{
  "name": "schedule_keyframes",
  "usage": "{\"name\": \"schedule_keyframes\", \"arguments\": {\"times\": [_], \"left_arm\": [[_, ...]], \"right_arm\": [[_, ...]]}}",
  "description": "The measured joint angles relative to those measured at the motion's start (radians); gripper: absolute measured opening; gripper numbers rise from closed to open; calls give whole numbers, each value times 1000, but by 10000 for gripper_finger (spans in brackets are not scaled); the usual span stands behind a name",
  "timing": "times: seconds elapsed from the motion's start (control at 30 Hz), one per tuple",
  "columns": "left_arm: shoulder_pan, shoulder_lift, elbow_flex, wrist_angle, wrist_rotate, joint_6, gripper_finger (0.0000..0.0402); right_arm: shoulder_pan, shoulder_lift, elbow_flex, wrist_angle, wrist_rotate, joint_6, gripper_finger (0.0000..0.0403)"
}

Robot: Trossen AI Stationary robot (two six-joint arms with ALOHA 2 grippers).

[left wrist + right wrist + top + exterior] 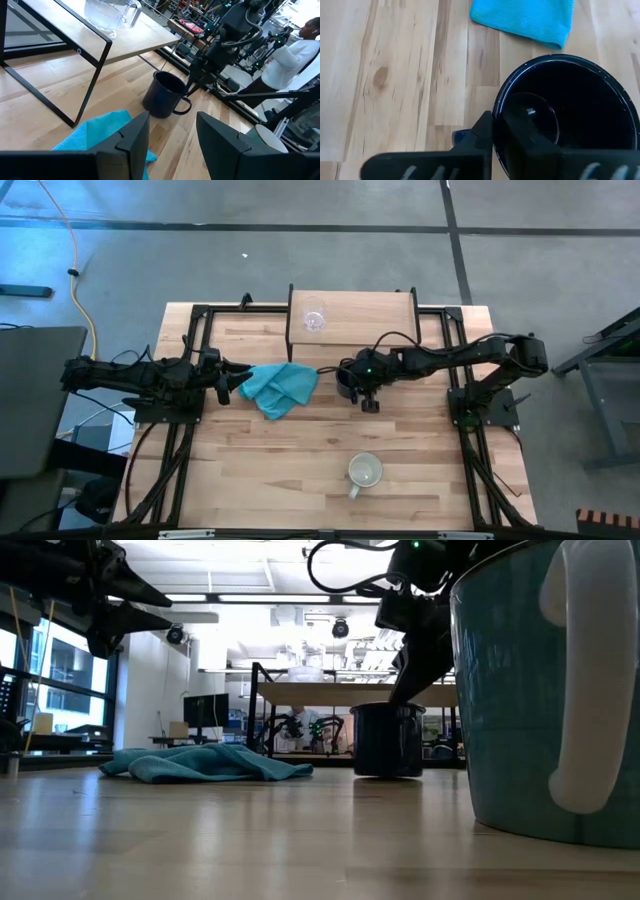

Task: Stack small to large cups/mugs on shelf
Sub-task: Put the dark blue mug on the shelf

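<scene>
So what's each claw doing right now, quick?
Left gripper: open, holding nothing, by the teal cloth.
Right gripper: shut on the black mug's rim.

A grey concrete floor crossed by dark seams surrounds the table. A yellow cable trails across it. Beyond, tall windows stand at one side, ceiling strip lights glow overhead, and workbenches hold what may be other equipment. A person in white stands there.
</scene>
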Motion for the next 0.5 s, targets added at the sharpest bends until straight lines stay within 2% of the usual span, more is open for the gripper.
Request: {"name": "schedule_keyframes", "arguments": {"times": [0.3,0.5], "left_arm": [[0,0,0,-5,0,0,152],[0,0,0,-5,0,0,152]], "right_arm": [[-1,-1,0,1,-2,-9,56],[-3,-2,0,-1,-27,-29,64]]}}
